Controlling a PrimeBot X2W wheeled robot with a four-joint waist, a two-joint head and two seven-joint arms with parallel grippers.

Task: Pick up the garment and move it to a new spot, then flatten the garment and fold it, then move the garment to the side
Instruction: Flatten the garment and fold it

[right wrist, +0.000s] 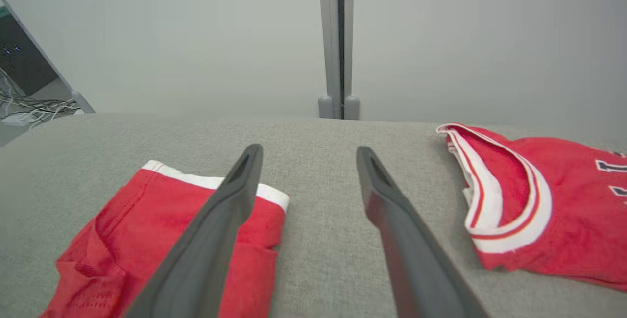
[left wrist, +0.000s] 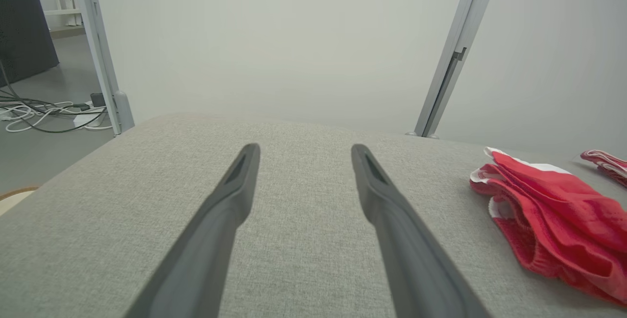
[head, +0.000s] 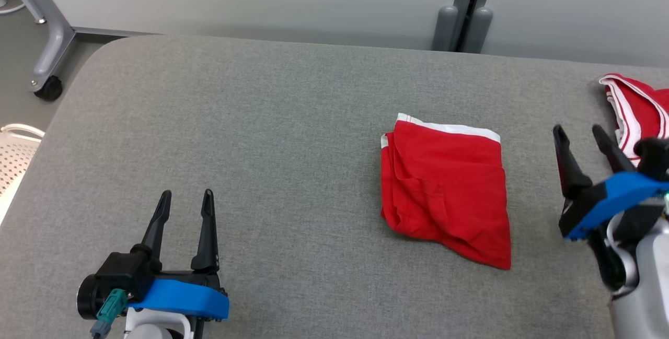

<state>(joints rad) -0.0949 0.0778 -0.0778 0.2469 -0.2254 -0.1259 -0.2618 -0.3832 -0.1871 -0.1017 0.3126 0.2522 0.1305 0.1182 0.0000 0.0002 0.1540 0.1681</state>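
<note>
One folded garment [head: 444, 187], one folded red jersey [head: 645, 112], one grey table [head: 261, 119].

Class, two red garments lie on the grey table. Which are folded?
The red garment with the plain white band, near the middle of the table, is folded into a compact block. The striped-trim jersey at the right edge is folded too.

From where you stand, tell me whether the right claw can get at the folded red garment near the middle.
Probably yes. The right claw hovers open just beside the folded red garment, with bare grey surface between them and nothing in the way.
</note>
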